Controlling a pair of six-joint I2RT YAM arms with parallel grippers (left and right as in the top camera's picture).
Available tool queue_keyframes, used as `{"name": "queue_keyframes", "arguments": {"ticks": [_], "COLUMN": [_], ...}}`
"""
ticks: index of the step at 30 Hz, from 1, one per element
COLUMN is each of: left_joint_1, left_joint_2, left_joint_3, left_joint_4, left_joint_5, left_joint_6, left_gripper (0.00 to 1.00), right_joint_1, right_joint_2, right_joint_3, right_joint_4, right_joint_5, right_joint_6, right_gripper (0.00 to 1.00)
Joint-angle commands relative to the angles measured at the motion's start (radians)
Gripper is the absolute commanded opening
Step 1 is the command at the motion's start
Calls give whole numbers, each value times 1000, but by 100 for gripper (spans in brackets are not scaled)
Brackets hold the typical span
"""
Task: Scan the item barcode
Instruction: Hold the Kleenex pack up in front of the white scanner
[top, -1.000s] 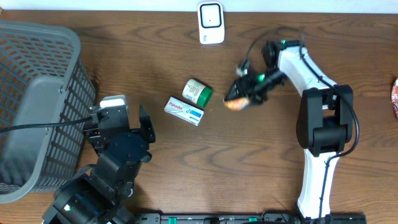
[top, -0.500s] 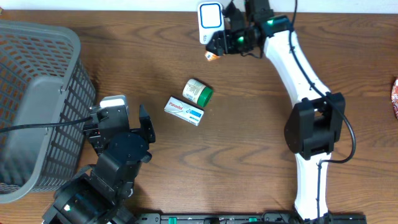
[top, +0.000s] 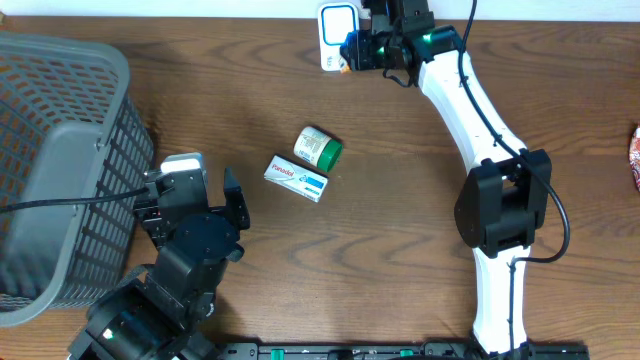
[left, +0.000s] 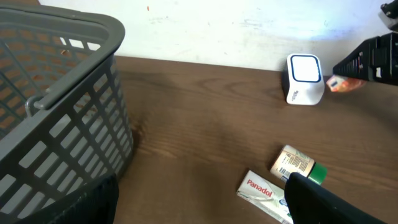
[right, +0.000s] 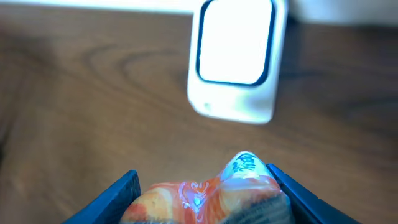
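The item is a soft orange packet (right: 202, 196) with a white corner, and my right gripper (right: 205, 194) is shut on it, one blue finger on each side. It hangs just in front of the white barcode scanner (right: 235, 59), whose window faces it. From overhead the scanner (top: 339, 38) stands at the table's far edge, with the right gripper (top: 352, 55) and the packet (top: 343, 67) right beside it. My left gripper (left: 199, 208) stands open and empty at the near left, far from the scanner (left: 303, 78).
A Panadol box (top: 297, 178) and a green-capped bottle (top: 318, 148) lie mid-table, just to the right of the left gripper. A grey slatted basket (top: 60, 170) fills the left side. Something red (top: 634, 160) shows at the right edge.
My right arm has swung the orange packet from mid-table up and left to the scanner, then edged closer to it. The left arm has not moved.
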Motion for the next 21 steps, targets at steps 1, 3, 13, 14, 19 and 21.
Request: {"name": "queue_keyframes", "arguments": {"ticks": [1, 3, 13, 14, 19, 21], "left_joint_1": [1, 1, 1, 1, 1, 1], "left_joint_2": [-1, -1, -1, -1, -1, -1], "left_joint_3": [5, 5, 5, 5, 5, 5], "left_joint_4": [1, 1, 1, 1, 1, 1], "left_joint_5": [-19, -20, -19, -20, -19, -19], "left_joint_6": [10, 10, 10, 10, 10, 10], "left_gripper": [86, 86, 86, 86, 86, 86], "right_joint_1": [-3, -3, 7, 9, 33, 47], "right_joint_2": [23, 35, 121, 126, 158, 174], "right_joint_3": [16, 16, 16, 16, 16, 16], "right_joint_4": [61, 103, 370, 385, 470, 502], "right_joint_5": [82, 92, 126, 126, 166, 200], "right_joint_6": [10, 11, 11, 11, 31, 31], "right_gripper": [57, 57, 58, 58, 56, 56]}}
